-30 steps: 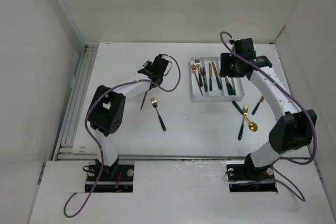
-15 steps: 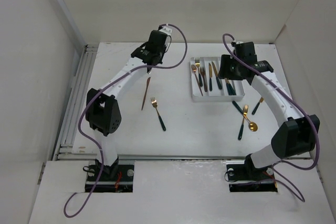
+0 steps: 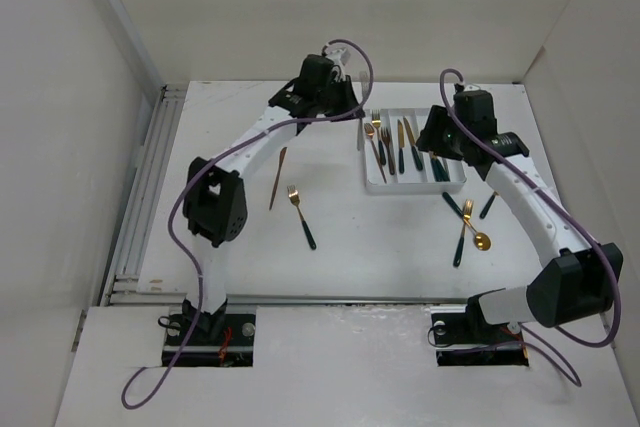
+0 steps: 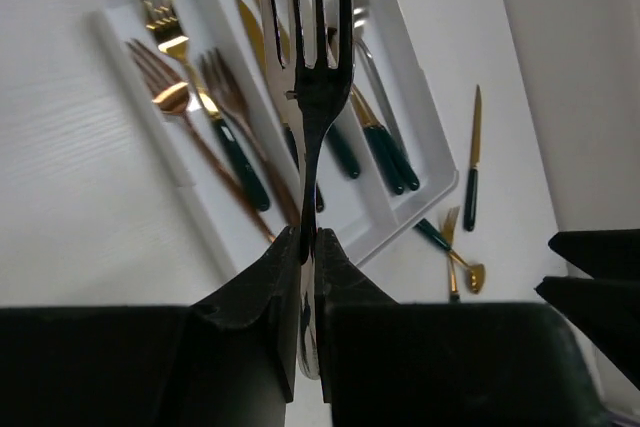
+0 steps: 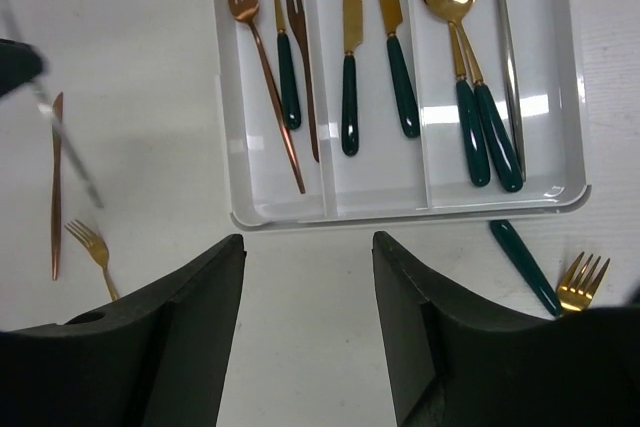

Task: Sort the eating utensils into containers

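Observation:
My left gripper (image 3: 345, 109) is shut on a silver fork (image 4: 305, 67), tines pointing away, held in the air just left of the white tray (image 3: 374, 187). The grip shows in the left wrist view (image 4: 308, 242). The tray (image 5: 400, 212) holds three forks in its left compartment (image 5: 270, 67), two green-handled knives in the middle (image 5: 370, 47), and two gold spoons and a silver spoon on the right (image 5: 490, 67). My right gripper (image 5: 305, 247) is open and empty above the tray's near edge; it also shows in the top view (image 3: 437, 135).
A copper knife (image 3: 277, 177) and a gold fork with green handle (image 3: 301, 215) lie on the table left of the tray. Several utensils lie right of and below the tray, among them a gold spoon (image 3: 481, 240) and a fork (image 3: 491, 201).
My left arm has swung right and away with the fork, from above the copper knife to the tray's left edge. My right gripper has stayed nearly in place.

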`<state>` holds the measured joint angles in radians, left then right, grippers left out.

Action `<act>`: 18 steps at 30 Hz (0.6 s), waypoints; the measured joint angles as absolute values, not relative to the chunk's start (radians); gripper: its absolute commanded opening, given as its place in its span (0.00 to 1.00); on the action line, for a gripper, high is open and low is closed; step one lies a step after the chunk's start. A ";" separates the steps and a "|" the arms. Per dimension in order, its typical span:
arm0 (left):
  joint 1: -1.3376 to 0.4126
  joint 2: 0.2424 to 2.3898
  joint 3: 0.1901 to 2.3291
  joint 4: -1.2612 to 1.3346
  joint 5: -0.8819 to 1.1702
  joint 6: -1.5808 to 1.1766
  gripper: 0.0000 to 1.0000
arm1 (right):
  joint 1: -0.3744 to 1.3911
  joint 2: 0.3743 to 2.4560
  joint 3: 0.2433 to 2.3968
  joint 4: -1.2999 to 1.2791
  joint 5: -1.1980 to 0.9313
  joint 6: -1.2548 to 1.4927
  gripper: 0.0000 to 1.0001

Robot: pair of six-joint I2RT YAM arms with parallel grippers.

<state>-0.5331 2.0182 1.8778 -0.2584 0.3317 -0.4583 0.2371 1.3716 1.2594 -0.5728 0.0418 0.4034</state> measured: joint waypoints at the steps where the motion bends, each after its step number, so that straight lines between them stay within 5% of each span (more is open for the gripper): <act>1: -0.546 2.062 1.909 -0.244 0.352 -0.486 0.00 | 0.237 1.366 1.259 -0.571 0.047 0.409 0.59; 18: -0.607 2.333 1.976 -0.200 0.336 -0.690 0.00 | 0.237 1.361 1.211 -0.567 0.083 0.423 0.59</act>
